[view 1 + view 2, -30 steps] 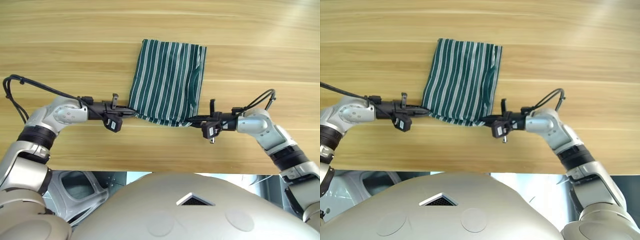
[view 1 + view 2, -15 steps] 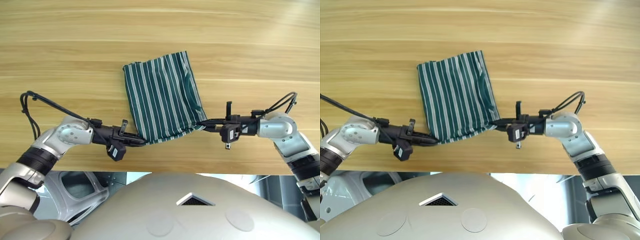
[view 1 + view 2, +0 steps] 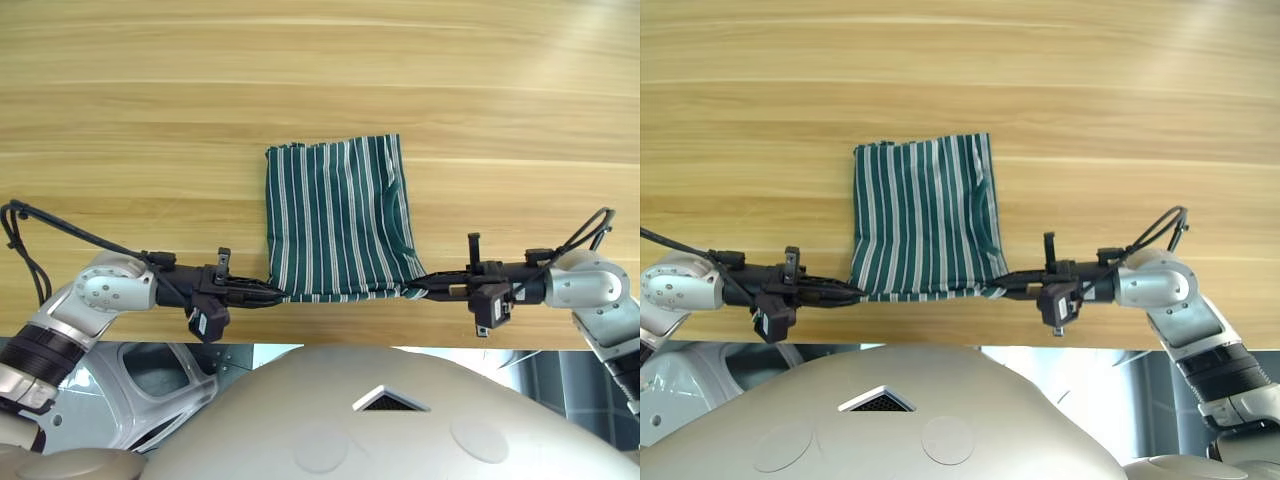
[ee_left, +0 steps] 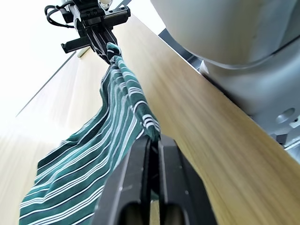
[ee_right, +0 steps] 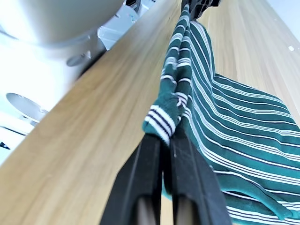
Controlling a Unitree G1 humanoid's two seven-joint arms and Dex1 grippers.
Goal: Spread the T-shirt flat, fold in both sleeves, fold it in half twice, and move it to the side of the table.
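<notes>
**Folded T-shirt pinched at both near corners**

Lower left of centre, the left end effector (image 3: pixel 278 293) is pressed together on the T-shirt's near left corner. The T-shirt (image 3: pixel 338 215) is soft dark-green cloth with thin white stripes. Folded into a rough rectangle, it lies mid-frame on the pale wood-grain surface (image 3: pixel 320 80). Lower right, the right end effector (image 3: pixel 412 291) pinches its near right corner.
</notes>
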